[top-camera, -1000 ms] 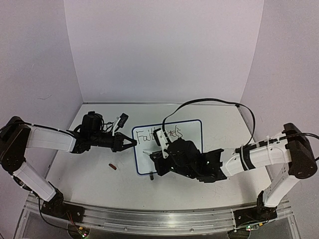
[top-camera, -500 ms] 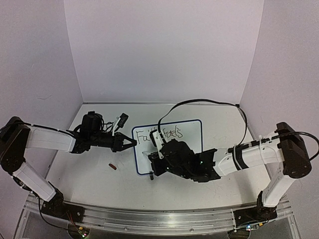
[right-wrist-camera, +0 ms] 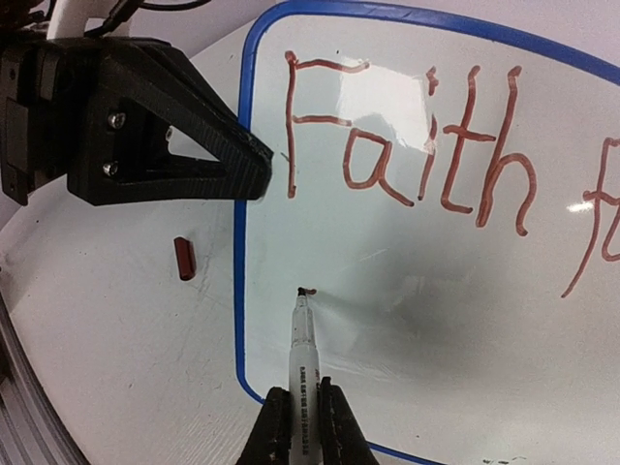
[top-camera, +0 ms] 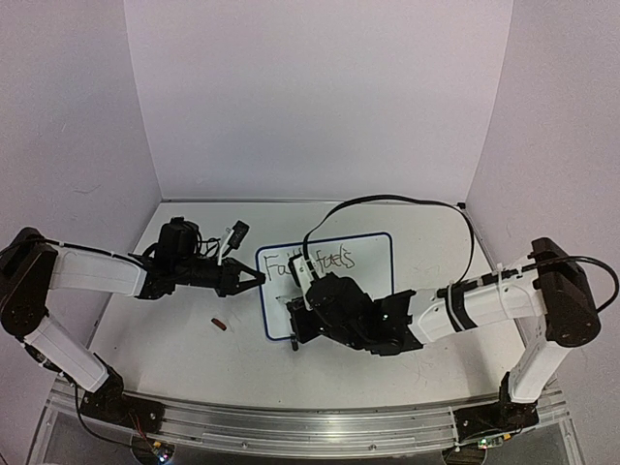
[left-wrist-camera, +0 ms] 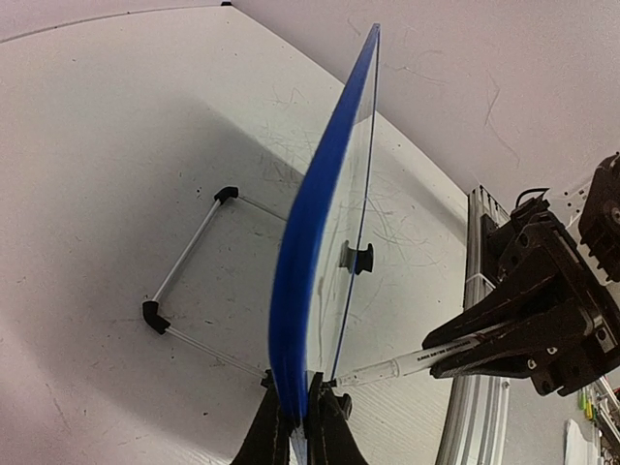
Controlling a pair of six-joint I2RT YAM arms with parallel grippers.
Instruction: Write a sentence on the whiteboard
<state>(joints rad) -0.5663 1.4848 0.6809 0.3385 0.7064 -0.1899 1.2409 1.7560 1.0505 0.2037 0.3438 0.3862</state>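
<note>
The whiteboard [top-camera: 376,273] stands tilted at the table's middle and shows edge-on in the left wrist view [left-wrist-camera: 320,223]. The sentence [right-wrist-camera: 407,145] reads "Faith f" in red-brown strokes; in the top view [top-camera: 334,259] it reads "Faith fuels", partly hidden by the right arm. My left gripper [top-camera: 260,279] is shut on the board's left rim, as its own view [left-wrist-camera: 305,426] shows. My right gripper [right-wrist-camera: 302,426] is shut on a white marker [right-wrist-camera: 303,358]. The marker's tip touches the board's lower left beside a tiny red mark. The marker also shows in the left wrist view [left-wrist-camera: 407,366].
A small red marker cap [top-camera: 220,324] lies on the table left of the board, also in the right wrist view [right-wrist-camera: 183,258]. The board's wire stand with black feet [left-wrist-camera: 189,262] sits behind it. A metal rail [top-camera: 291,421] runs along the near edge.
My right arm has shifted a little to the left along the board's lower part with the marker. The left arm and the board have not moved.
</note>
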